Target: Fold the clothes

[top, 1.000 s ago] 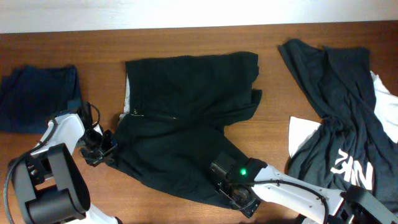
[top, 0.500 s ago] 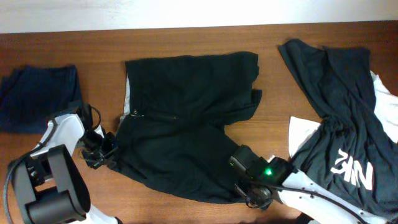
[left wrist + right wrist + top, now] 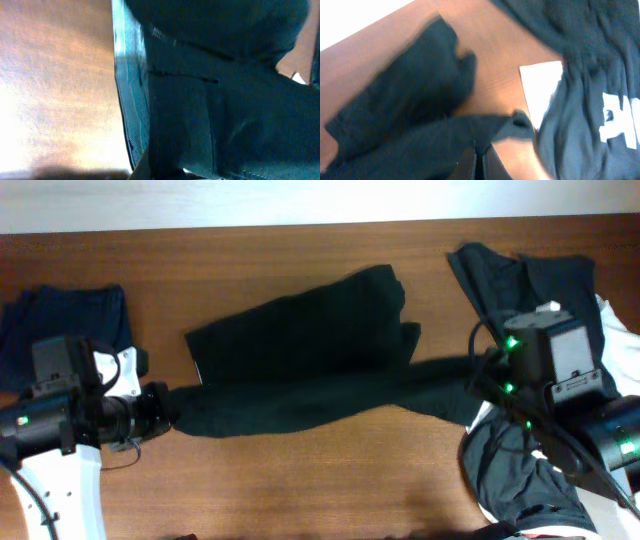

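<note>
Shorts (image 3: 300, 350) stretch taut between left gripper (image 3: 168, 408) and right gripper (image 3: 476, 380), each one clamped tight on one end

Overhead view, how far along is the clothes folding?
Done: a dark blue garment lies folded at far left. In hand: left gripper and right gripper stretch the black fabric shorts between them. Remaining: the crumpled black shirt with white lettering at right.

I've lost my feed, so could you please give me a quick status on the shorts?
Left gripper and right gripper both shut on shorts. Shorts stretched between them. Shirt close beside right gripper.
</note>
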`<state>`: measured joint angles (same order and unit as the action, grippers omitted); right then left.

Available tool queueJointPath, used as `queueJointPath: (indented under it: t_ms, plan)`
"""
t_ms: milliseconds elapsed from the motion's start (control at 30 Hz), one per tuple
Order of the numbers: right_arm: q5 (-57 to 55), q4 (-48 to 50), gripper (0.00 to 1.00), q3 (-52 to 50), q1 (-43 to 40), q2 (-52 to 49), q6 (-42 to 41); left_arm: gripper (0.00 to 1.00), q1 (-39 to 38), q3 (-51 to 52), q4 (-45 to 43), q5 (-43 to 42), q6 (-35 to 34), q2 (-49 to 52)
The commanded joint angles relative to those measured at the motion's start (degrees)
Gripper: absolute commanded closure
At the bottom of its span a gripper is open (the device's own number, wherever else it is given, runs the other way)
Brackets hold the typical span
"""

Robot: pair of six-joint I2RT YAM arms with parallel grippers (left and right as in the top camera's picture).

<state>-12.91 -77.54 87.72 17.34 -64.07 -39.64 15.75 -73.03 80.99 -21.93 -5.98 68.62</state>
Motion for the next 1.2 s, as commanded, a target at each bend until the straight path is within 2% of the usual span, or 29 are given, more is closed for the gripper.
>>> queueJointPath:
  t_ms: [0,67,133,167,267,367,467,500,533,567,600,700,733,800,867,933,967,1033,1067,1167]
  plan:
    - [-4.7,8.0,0.96,1.6,-0.7,-5.8,14.7,0.99,0.2,-3.0,-6.0,6.2,-3.7,-0.2]
    - [-4.7,15.8,0.96,1.6,-0.8,-13.3,20.1,0.99,0.2,-3.0,-12.1,7.8,-8.2,2.5]
    - [-4.3,27.0,0.96,1.6,-0.9,-25.0,24.6,0.99,0.2,-3.0,-17.5,7.9,-8.8,10.8]
    - [-4.3,29.4,0.96,1.6,-0.9,-27.6,25.4,0.99,0.2,-3.0,-18.3,8.1,-9.0,13.2]
    - [-4.3,39.2,0.96,1.6,-0.9,-36.4,25.9,0.99,0.2,-3.0,-23.4,10.0,-9.9,22.9]
    - [-4.3,50.2,0.96,1.6,-0.9,-43.6,25.9,0.99,0.1,-3.0,-36.3,9.7,-9.9,30.8]
    - [-4.3,56.2,0.96,1.6,-0.9,-47.2,25.9,0.99,-1.8,-3.0,-44.3,9.4,-9.9,36.2]
    - [-4.3,57.9,0.96,1.6,-0.9,-48.2,25.9,0.87,-2.9,-3.0,-46.8,9.3,-9.9,37.7]
    - [-4.3,59.5,0.84,1.6,-1.1,-48.9,25.9,0.59,-3.7,-3.0,-48.6,9.3,-9.8,38.5]
    - [-4.3,60.4,0.37,1.6,-1.5,-49.5,25.9,0.28,-4.0,-3.0,-49.8,9.3,-9.8,38.8]
    - [-4.3,59.8,0.16,1.6,-2.5,-49.5,25.9,0.24,-3.5,-3.6,-49.1,9.3,-9.5,38.4]
    - [-2.9,50.8,0.11,1.6,-4.6,-49.5,25.9,0.19,0.2,-6.3,-36.2,9.3,-9.2,35.6]
    - [-1.5,44.1,0.05,1.6,-4.7,-49.5,25.9,0.07,0.2,-5.9,-30.5,9.3,-8.4,35.7]
    - [1.6,36.9,0.00,1.7,-4.7,-49.4,25.8,0.01,0.1,-3.0,-30.1,9.4,-5.9,35.7]
    - [1.8,32.0,0.01,1.7,-4.7,-48.2,25.7,0.01,0.1,1.8,-33.9,8.2,-5.9,35.7]
    - [1.8,29.7,0.01,1.7,-4.7,-45.7,25.7,0.01,0.1,6.6,-38.5,1.3,-3.5,35.7]
    - [2.0,28.7,0.01,1.7,-4.7,-43.8,25.7,0.01,-0.3,10.3,-43.9,-1.8,-3.5,35.7]
    - [2.3,26.7,0.01,1.7,-4.6,-41.5,25.7,0.07,-1.8,15.2,-50.4,-2.5,-3.6,35.7]
    - [4.6,25.3,0.01,1.7,-4.6,-40.8,25.7,0.22,-2.8,16.7,-52.7,-2.8,-3.6,35.7]
    - [15.6,24.1,0.01,1.7,-4.6,-40.5,25.7,0.84,-4.2,17.0,-54.5,-2.8,-3.6,35.7]
